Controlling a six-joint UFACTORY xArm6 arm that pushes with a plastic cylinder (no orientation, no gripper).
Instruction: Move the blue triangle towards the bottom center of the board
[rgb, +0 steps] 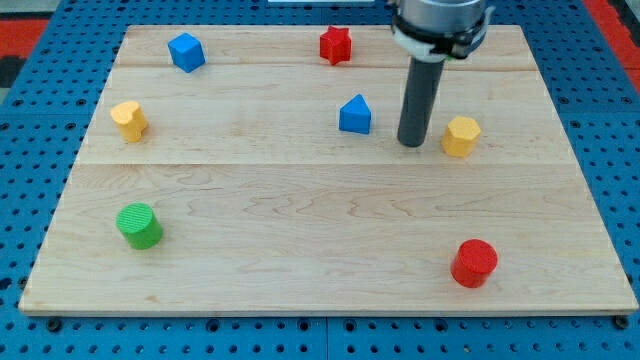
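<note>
The blue triangle (354, 115) sits on the wooden board (300, 210), a little above its middle. My tip (411, 143) rests on the board to the right of the blue triangle and slightly lower, with a gap between them. The tip stands between the blue triangle and a yellow block (461, 136) at the view's right, near the yellow block without touching it.
A blue cube (186, 51) lies at the top left, a red star-shaped block (335, 45) at the top centre, a yellow block (129, 120) at the left, a green cylinder (138, 225) at the bottom left, a red cylinder (474, 263) at the bottom right. The arm hides the top right.
</note>
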